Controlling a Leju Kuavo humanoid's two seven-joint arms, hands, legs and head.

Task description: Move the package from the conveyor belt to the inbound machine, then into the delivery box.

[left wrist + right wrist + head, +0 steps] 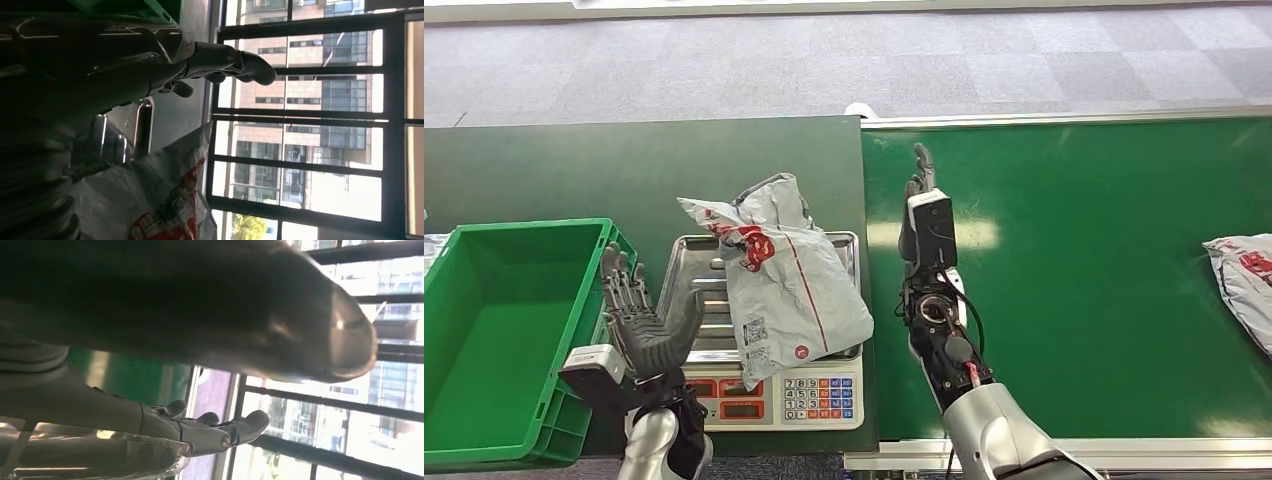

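Overhanging the scale tray (686, 250) at frame centre, package (789, 285) might slide off if left hand (642, 325), fingers spread and empty, nudges it; right hand (921, 180) likewise empty.

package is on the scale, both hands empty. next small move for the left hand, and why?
Probably bring the left hand rightward onto the grey plastic mailer package with red print and close its fingers on the near edge. The package lies on the steel tray of the weighing scale, unheld; the left hand is open beside it, next to the green plastic crate. The right hand is over the green conveyor belt, holding nothing.
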